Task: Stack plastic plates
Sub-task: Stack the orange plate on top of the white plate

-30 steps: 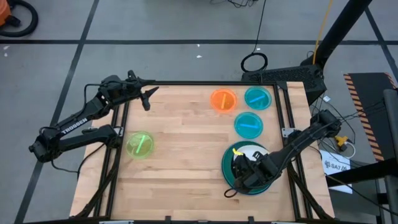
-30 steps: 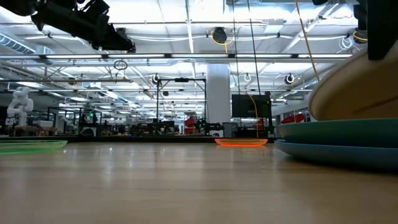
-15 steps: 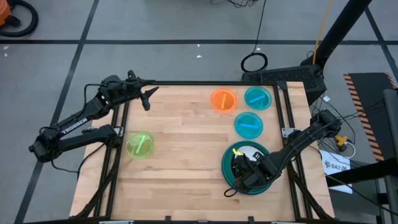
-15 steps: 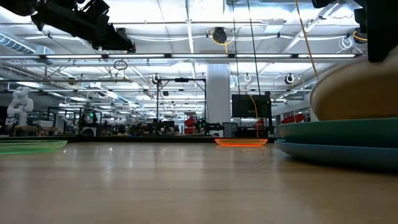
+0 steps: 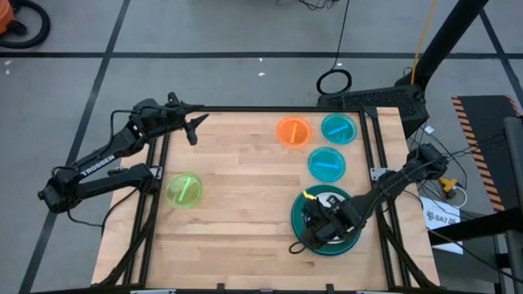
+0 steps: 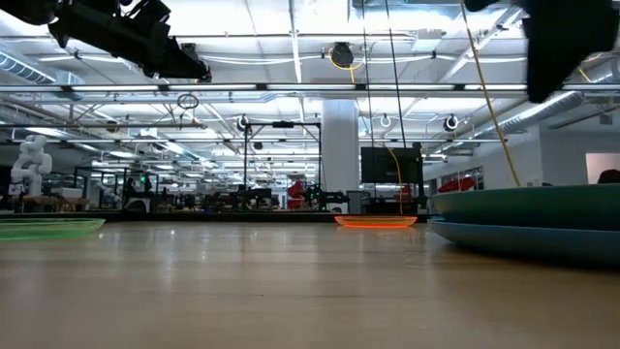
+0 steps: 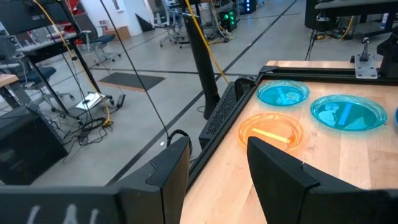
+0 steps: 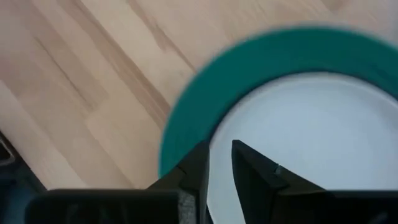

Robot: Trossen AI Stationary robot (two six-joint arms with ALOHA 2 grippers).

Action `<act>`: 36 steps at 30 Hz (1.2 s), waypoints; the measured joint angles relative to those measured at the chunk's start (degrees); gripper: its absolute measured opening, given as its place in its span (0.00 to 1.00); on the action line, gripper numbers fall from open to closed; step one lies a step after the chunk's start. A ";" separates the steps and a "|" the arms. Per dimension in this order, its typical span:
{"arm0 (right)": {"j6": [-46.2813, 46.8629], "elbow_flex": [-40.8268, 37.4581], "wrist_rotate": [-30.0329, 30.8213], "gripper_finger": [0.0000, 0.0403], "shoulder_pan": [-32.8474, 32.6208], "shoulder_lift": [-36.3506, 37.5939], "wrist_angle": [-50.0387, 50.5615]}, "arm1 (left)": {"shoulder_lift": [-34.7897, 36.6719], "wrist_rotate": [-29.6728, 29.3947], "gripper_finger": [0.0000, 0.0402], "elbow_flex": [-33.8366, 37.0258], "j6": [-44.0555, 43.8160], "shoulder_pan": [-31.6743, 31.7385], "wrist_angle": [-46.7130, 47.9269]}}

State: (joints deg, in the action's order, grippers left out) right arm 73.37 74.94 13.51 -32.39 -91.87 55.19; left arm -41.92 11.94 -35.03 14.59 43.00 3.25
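Note:
A large teal plate (image 5: 347,243) lies near the table's right edge on a blue one (image 6: 523,240). A white plate (image 8: 311,137) lies flat inside the teal plate (image 8: 199,112). My right gripper (image 5: 313,231) hovers over the left part of that stack, and its fingers (image 8: 221,165) are narrowly open. An orange plate (image 5: 293,131) and two translucent cyan plates (image 5: 338,128) (image 5: 327,163) rest on the far right of the table. A lime green plate (image 5: 184,190) rests at the left. My left gripper (image 5: 193,131) waits open above the far left corner. No black plate shows.
The wooden table (image 5: 245,204) has a dark metal frame (image 5: 376,155) along its edges. The middle of the table and its near left part are bare wood. Beyond the far edge are the grey floor and cables (image 5: 333,81).
In the low view, the pale plate stood tilted above the teal plate's rim; it has now dropped out of sight, flat inside the teal plate. My right gripper has shifted slightly toward the table's left.

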 joint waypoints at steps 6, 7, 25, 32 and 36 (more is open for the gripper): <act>-12.08 0.00 0.42 0.16 4.96 0.02 -6.90 | -0.01 0.02 0.42 0.00 -0.35 0.00 -0.01; -14.42 0.00 0.42 0.16 5.77 0.00 -7.51 | -0.01 0.00 0.42 0.00 -0.37 0.00 0.00; -45.75 0.02 12.29 0.15 18.37 0.00 -13.52 | -0.01 0.02 0.42 0.00 -3.14 0.00 -0.37; -57.83 0.02 15.31 0.15 23.64 0.00 -24.29 | -0.01 0.00 0.42 0.00 -3.15 0.00 -0.38; -65.84 0.02 14.86 0.15 26.84 -0.36 -31.66 | -0.01 0.00 0.42 0.00 -3.23 -0.01 -0.39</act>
State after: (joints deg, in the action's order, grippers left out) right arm 7.53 74.96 28.37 -5.55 -92.24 23.53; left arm -41.93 11.94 -35.03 11.35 43.00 2.85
